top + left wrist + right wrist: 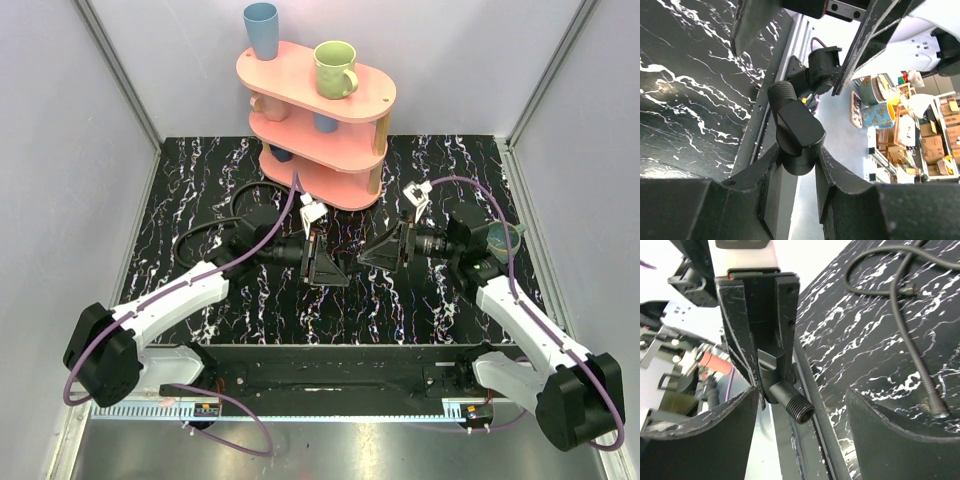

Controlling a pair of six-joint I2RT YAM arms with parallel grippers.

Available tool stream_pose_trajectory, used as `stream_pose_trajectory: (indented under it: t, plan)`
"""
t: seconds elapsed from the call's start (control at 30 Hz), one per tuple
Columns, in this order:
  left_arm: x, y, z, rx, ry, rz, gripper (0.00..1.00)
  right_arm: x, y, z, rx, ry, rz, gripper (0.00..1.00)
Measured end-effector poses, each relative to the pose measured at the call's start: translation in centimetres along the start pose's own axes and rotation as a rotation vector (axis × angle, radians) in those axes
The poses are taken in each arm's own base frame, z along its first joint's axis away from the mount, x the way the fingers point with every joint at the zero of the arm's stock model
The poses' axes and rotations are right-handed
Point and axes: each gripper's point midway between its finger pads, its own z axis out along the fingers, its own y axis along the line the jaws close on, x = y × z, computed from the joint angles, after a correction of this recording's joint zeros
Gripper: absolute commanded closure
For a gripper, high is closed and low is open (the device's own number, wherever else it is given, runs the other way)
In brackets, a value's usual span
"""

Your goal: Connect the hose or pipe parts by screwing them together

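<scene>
**Top view.** Left hand (322, 258) and right hand (385, 248) face each other closely at centre frame, above the marbled bench (200, 170). Black hose (196, 232) lies looped on the bench, centre left. Pink shelf (320, 100) with mugs (335, 68), top centre.

**Left wrist view.** Left hand is closed on a black threaded fitting (796, 131) at centre frame, threaded end pointing to the upper part of the frame.

**Right wrist view.** Right hand is spread wide and grips nothing. The fitting's thread sits low centre between its fingers. Hose lies on the bench, upper right.
</scene>
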Motion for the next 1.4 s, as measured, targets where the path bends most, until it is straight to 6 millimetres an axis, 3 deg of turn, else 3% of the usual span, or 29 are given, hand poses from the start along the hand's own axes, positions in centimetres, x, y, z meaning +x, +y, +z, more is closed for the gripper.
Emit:
stream_pose_trajectory:
  t: [0.4,0.63,0.8,0.87,1.0,1.1,1.23,1.4]
  plan:
    - [1.0,-0.5,0.1,0.061,0.057,-0.033,1.00,1.6,3.2,-0.1,-0.203,0.089,-0.017,0.23]
    - [0.7,-1.1,0.3,0.100,0.053,-0.043,1.00,2.3,3.3,0.2,-0.225,0.121,0.004,0.27]
    - [0.5,-1.6,0.2,0.123,0.053,-0.040,1.00,3.1,3.0,0.3,-0.216,0.149,0.033,0.39]
    - [0.6,-1.7,0.2,0.125,0.055,-0.040,1.00,3.3,3.0,0.3,-0.217,0.155,0.037,0.49]
    - [0.6,-1.8,0.1,0.137,0.061,-0.036,1.00,3.4,3.0,0.3,-0.211,0.157,0.038,0.56]
    - [0.5,-2.1,0.0,0.150,0.061,-0.034,1.00,3.3,3.0,0.3,-0.206,0.150,0.033,0.79]
    - [0.1,-2.4,-0.3,0.171,0.053,-0.029,0.63,3.1,3.5,0.0,-0.207,0.135,0.009,0.97]
    - [-1.0,-2.6,-0.4,0.169,0.014,-0.035,0.46,2.5,4.2,-0.4,-0.188,0.081,-0.025,1.00]
